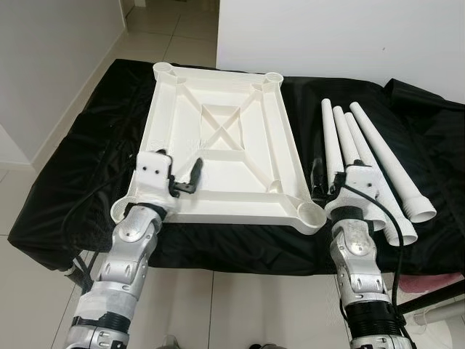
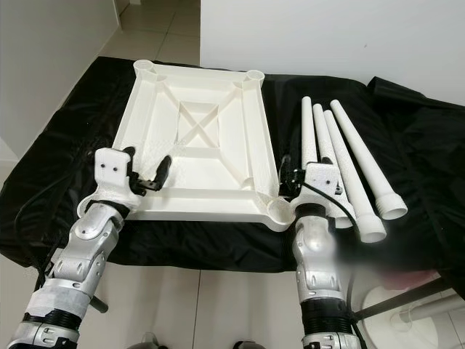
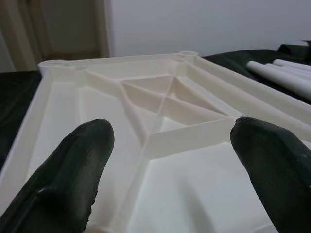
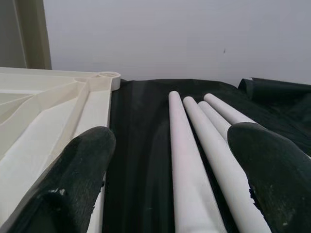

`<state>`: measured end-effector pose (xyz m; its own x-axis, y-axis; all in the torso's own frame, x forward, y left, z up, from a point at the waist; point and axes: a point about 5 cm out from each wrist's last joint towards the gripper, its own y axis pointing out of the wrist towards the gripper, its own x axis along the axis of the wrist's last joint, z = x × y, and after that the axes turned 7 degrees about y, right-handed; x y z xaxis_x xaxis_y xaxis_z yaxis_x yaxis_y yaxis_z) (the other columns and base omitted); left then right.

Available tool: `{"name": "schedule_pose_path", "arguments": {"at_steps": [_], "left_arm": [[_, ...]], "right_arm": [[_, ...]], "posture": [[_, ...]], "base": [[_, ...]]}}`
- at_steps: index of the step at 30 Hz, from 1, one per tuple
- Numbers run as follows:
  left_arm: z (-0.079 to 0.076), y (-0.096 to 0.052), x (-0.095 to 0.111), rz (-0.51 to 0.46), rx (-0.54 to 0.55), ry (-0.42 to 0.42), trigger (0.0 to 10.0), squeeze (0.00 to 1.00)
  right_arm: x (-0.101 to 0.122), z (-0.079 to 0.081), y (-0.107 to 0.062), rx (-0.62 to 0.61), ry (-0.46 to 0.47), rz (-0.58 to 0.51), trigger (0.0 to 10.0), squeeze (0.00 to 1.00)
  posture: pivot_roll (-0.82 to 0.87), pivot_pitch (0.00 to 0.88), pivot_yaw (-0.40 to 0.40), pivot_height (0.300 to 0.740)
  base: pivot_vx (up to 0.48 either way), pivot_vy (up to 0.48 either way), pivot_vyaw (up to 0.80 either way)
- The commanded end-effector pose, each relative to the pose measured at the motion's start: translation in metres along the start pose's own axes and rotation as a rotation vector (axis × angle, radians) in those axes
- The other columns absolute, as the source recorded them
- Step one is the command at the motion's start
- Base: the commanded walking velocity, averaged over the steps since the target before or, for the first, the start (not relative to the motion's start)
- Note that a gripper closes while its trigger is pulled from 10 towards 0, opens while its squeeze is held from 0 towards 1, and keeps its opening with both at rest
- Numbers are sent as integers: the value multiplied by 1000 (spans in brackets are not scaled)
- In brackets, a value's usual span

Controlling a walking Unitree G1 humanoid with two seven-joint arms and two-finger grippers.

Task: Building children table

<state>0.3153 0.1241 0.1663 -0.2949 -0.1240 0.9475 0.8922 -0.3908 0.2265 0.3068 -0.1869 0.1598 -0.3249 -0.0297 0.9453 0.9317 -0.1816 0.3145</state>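
Observation:
A white plastic table top (image 1: 178, 116) lies upside down on a black cloth, its ribs and corner sockets facing up. Several white tapered legs (image 1: 367, 149) lie side by side to its right, wide ends toward me. My left gripper (image 1: 182, 166) hovers open over the near left part of the table top, and in the left wrist view its fingers (image 3: 73, 170) frame the crossed ribs (image 3: 165, 99). Between the top's near right corner and the legs, my right gripper (image 2: 296, 171) is open, and its wrist view looks along the legs (image 4: 192, 145).
The black cloth (image 1: 80, 145) drapes a low platform above the tiled floor (image 1: 29, 291). A white wall (image 1: 341, 36) stands just behind it, and another wall (image 1: 51, 58) is on the left. A pink object (image 1: 429, 283) and white pipe (image 1: 443, 314) sit at the lower right.

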Motion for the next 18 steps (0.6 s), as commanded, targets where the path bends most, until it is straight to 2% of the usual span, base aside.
{"name": "schedule_pose_path", "arguments": {"at_steps": [1, 4, 5, 10, 11, 12, 14, 18], "left_arm": [[-12, 0, 2, -12, -144, 25, 10000, 0], [-12, 0, 0, -4, -115, 34, 10000, 0], [-13, -1, -2, 0, -114, 65, 10000, 0], [-13, -1, -3, 1, -119, 78, 10000, 0], [-22, -3, -3, 9, -188, 67, 10000, 0], [-22, -3, -3, 9, -188, 67, 10000, 0], [-32, -7, -4, 19, -275, 52, 10000, 0], [-35, -8, -4, 21, -292, 51, 10000, 0]], "right_arm": [[0, -7, 0, -36, -9, 5, 10000, 0], [0, -8, -1, -37, -18, 3, 10000, 0], [0, -10, -3, -39, -22, 4, 10000, 0], [0, -11, -3, -42, -23, 4, 10000, 0], [-4, -17, -5, -86, -9, 29, 10000, 0], [-4, -17, -5, -86, -9, 29, 10000, 0], [-8, -24, -7, -141, 10, 61, 10000, 0], [-9, -26, -7, -152, 13, 68, 10000, 0]], "posture": [[27, 67, -41, 740], [22, 67, -39, 740], [17, 69, -45, 740], [17, 69, -45, 740], [13, 76, -45, 740], [13, 76, -45, 740], [13, 76, -45, 740], [13, 76, -45, 740]], "base": [[0, 0, 0], [0, 0, 0], [0, 0, 0], [0, 0, 0], [0, 0, 0], [0, 0, 0], [0, 0, 0], [0, 0, 0]]}}
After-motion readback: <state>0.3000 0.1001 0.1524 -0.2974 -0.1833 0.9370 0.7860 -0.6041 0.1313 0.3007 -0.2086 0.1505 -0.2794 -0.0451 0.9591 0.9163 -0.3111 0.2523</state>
